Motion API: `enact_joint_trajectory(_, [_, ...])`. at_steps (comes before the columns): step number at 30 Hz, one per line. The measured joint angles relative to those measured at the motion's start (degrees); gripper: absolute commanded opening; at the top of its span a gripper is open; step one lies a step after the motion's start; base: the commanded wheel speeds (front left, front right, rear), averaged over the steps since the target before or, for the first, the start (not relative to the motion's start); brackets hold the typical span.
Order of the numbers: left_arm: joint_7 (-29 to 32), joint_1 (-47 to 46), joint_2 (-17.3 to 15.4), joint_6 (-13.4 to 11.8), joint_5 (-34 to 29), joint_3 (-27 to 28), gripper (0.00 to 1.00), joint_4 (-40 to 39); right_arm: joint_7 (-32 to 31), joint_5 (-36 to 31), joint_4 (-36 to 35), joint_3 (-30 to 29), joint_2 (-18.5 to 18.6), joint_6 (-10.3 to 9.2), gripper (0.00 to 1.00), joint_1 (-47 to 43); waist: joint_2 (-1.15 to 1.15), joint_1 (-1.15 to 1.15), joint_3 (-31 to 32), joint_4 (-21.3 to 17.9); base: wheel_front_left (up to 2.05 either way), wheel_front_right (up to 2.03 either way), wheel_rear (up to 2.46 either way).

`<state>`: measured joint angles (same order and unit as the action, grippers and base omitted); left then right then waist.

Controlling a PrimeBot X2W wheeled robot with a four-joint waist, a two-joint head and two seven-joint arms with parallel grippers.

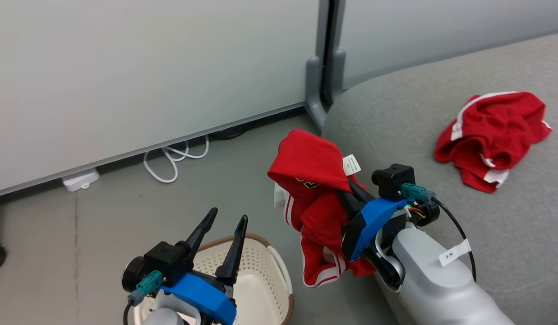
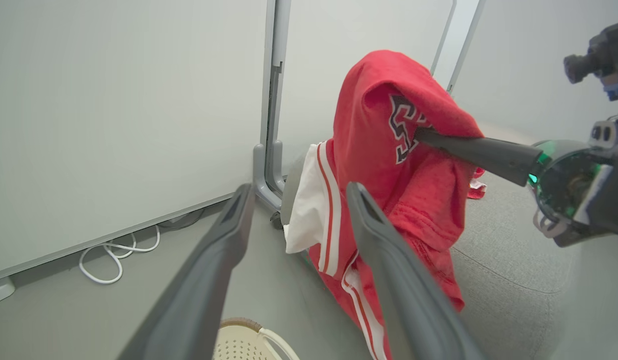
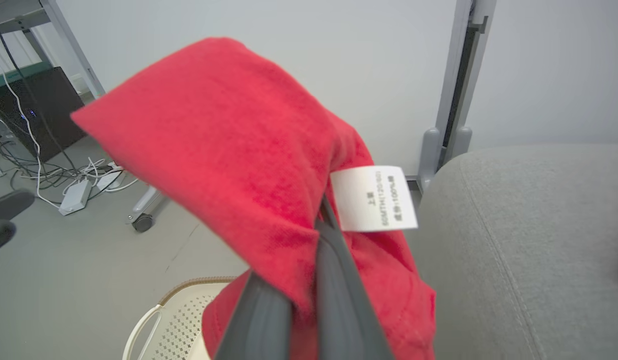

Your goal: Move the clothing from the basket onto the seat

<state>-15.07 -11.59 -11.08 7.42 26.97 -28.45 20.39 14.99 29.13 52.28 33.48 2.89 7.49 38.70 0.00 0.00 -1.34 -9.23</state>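
My right gripper (image 1: 346, 185) is shut on a bright red garment (image 1: 317, 198) with white striped trim and a white tag, which hangs in the air between the basket and the seat's left edge. The same garment (image 2: 393, 150) drapes over the right gripper's fingers (image 2: 478, 152) in the left wrist view, and the cloth (image 3: 239, 150) covers the fingertips in the right wrist view. A second red garment (image 1: 493, 135) lies crumpled on the grey seat (image 1: 418, 117). My left gripper (image 1: 227, 221) stands open above the cream basket (image 1: 269, 271), holding nothing.
A white partition wall stands behind, with a grey post foot (image 1: 315, 97) beside the seat's corner. A white cable (image 1: 175, 158) and a power adapter (image 1: 80, 179) lie on the grey floor by the wall. A dark cabinet with cables (image 3: 34, 110) stands at the far left.
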Motion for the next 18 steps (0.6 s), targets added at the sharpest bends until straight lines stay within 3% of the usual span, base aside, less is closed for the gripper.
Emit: enact_joint_trajectory(18, [0.00, -0.05, -0.30, 0.00, -0.94, 0.75, 1.00, 0.83, 0.03, -1.36, -0.65, -1.44, 0.01, 0.00, 0.00, -0.33, 0.00, 0.00, -1.08, -12.87, 0.00, 0.00, 0.00])
